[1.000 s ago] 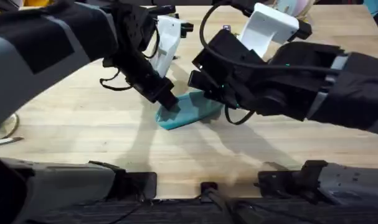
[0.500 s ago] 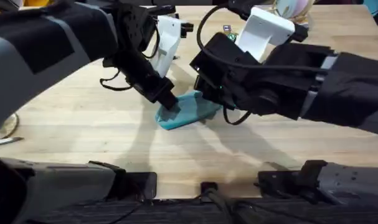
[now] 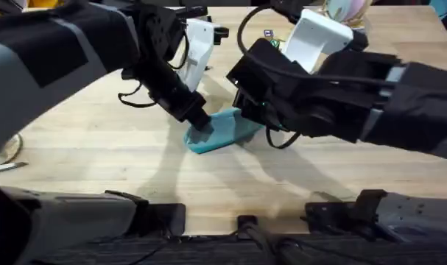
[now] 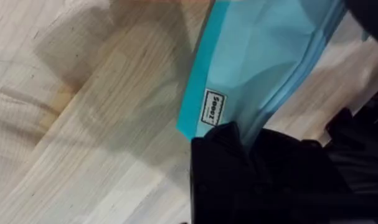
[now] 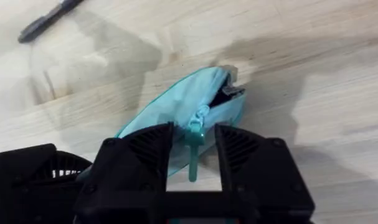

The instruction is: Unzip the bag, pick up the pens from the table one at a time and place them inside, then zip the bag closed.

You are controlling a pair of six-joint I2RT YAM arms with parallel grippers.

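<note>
**Holding record: teal bag between two grippers**

Surroundings: a white stand [image 3: 196, 46] stood behind the left arm and another white stand [image 3: 313, 35] behind the right arm, both toward the far side of the worktop [image 3: 98, 147]. One black pen [image 5: 48, 17] lay on the wood, well apart from the bag. Both dark arms crossed over the middle and hid much of the bag from overhead.

Surface: pale plank worktop, arm shadows across it.

Bag [image 3: 222, 129]: held up off the worktop at centre, a small white label on its edge, the zipper part open at one end.

Left gripper [image 3: 201, 122]: at the bag's near-left end; its black fingers [image 4: 238, 168] pressed on the fabric beside the label, closed on it.

Right gripper [image 5: 193, 149]: fingers narrowly apart, either side of the zipper pull tab [image 5: 193, 163], which hung between them.
</note>
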